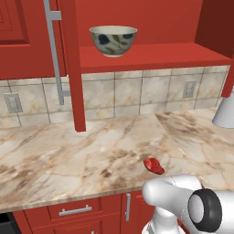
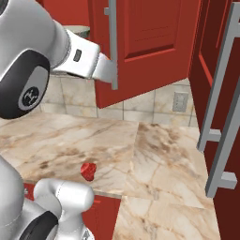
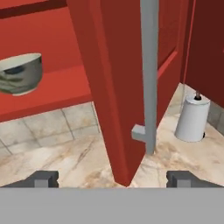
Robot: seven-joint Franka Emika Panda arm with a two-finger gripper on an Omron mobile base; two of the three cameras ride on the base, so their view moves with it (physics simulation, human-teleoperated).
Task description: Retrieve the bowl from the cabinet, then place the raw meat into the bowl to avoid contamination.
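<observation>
Bowl [image 1: 113, 40] upright on the cabinet [image 1: 151, 55] shelf, 12 o'clock in left base view; in hand view it sits at 9 o'clock. Meat [image 1: 154, 165] on the marble counter [image 1: 68, 155] near the front edge, well below the bowl. Hand view shows a white roll [image 3: 192, 118] at 3 o'clock behind the open door [image 3: 113, 87]. Gripper [image 3: 113, 178] open, tips wide apart, nothing between. No readable text

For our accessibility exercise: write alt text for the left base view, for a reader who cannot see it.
A patterned bowl sits on the red shelf of an open wall cabinet above a marble counter. A small red lump of raw meat lies near the counter's front edge, with the white robot arm below it.
</observation>
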